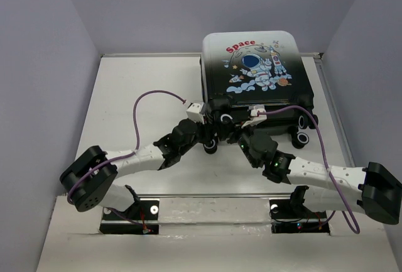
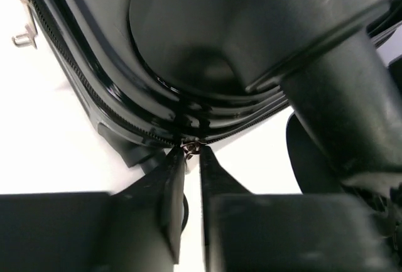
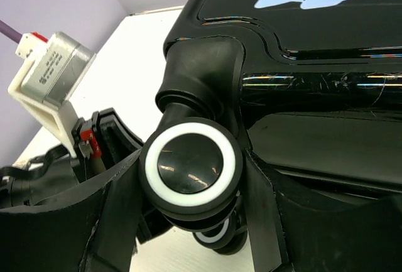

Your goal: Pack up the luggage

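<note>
Pinching zipper pull (image 2: 191,147) on luggage (image 1: 254,65) edge, left gripper (image 2: 191,157) nearly closed, centre frame; right gripper (image 3: 193,159) half-open, clamped round wheel (image 3: 190,170), lower centre.

We see the small hard-shell suitcase (image 1: 254,65) lying flat, shells together, at the far right of the white table (image 1: 144,83). Its top fades from silver to black, with a cartoon astronaut and red "Space". Its black, white-ringed wheels (image 1: 303,130) face the near edge, and a metal zipper pull (image 2: 191,147) sits on the side seam.
</note>
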Tool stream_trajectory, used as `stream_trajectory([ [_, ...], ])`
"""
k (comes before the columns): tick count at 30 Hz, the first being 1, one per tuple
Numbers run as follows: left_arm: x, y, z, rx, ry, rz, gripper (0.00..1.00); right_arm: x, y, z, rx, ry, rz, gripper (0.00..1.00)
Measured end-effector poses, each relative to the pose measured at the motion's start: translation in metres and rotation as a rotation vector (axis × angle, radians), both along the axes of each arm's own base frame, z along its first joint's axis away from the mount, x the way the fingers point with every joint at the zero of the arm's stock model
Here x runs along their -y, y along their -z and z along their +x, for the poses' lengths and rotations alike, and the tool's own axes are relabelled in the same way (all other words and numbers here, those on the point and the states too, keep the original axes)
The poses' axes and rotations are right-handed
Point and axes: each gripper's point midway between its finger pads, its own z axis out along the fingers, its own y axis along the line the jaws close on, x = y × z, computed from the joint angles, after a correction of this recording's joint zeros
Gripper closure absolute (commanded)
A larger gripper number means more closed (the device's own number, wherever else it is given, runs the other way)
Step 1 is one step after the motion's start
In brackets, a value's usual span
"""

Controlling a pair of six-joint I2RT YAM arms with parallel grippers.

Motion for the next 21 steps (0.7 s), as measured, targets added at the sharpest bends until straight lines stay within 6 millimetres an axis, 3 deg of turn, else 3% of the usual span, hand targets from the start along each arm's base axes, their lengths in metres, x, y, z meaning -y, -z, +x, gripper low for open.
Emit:
stream_trajectory([
  [11,0.002,0.004,-0.003,-0.004,-0.016,0.028,0.94,0.007,0.001,-0.001,-0.006,0.003,-0.006,0.93],
  [17,-0.004,0.002,-0.010,-0.025,-0.044,0.040,0.94,0.017,-0.001,-0.020,-0.018,-0.060,0.009,0.93],
  [21,-0.030,0.008,0.004,-0.025,-0.158,0.098,0.94,0.028,-0.036,-0.030,0.028,-0.071,0.125,0.93],
])
